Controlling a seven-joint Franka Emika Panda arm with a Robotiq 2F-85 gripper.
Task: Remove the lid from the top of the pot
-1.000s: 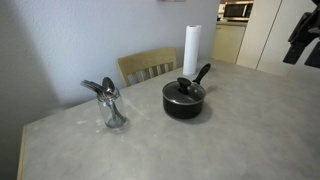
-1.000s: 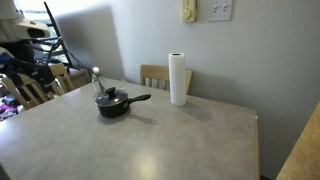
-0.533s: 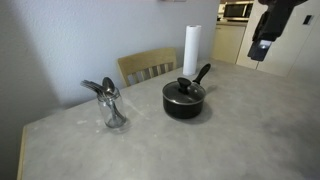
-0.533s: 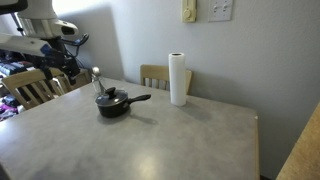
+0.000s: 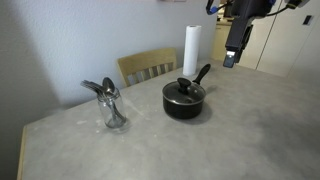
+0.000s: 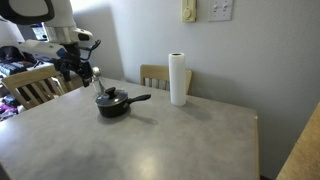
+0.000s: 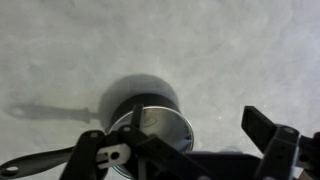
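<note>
Pot (image 5: 185,105): stands upright on the gray table (image 5: 250,140), toward the back edge.
Lid (image 5: 182,92): lies flat on top of the pot, with a dark knob in its middle.
Handle (image 5: 201,72): long and black. In both exterior views it points from the pot toward the paper towel roll (image 5: 191,45). In the wrist view it runs to the left (image 7: 40,162).
Gripper (image 5: 231,58): hangs in the air, well apart from the pot. Its fingers (image 7: 268,130) are spread wide with nothing between them.
Glass with spoons (image 5: 112,108): stands on the table near the pot.
Chair (image 5: 148,66): stands behind the table.
</note>
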